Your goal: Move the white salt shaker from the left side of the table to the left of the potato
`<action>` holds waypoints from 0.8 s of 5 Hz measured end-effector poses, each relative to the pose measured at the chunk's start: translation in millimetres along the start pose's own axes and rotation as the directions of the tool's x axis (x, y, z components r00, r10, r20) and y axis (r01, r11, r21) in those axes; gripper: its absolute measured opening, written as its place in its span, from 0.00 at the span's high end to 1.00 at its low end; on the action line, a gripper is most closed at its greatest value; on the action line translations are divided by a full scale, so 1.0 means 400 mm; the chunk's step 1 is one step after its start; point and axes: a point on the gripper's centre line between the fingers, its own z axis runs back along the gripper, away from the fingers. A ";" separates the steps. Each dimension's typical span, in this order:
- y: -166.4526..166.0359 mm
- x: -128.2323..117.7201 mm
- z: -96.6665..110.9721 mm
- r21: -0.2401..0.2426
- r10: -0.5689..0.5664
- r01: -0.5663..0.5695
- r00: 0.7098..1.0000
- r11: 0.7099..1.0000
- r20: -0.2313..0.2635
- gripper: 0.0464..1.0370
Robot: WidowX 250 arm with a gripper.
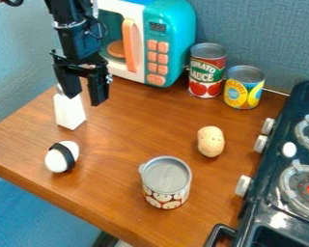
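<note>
Your claw (pixel 85 100) hangs open and empty near a white container (pixel 69 112) on the wooden counter (pixel 128 140).
One finger overlaps the container's top in your view; below it lies a white egg shape with a black band (pixel 62 157). Further out, you have a mushroom-print can (pixel 165 183), a potato (pixel 210 142), two more cans (pixel 207 70) beside a teal toy microwave (pixel 173 43), and a dark stove (pixel 283 178).

Parted jaws near white container (pixel 69 112); microwave (pixel 177 25) behind.
</note>
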 end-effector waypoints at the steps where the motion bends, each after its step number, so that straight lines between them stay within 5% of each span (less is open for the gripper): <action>1: -0.001 -0.011 -0.029 -0.013 0.002 -0.002 0.999 1.000 -0.038 0.04; 4: -0.005 -0.039 0.126 0.155 -0.127 0.109 0.985 0.982 0.113 0.04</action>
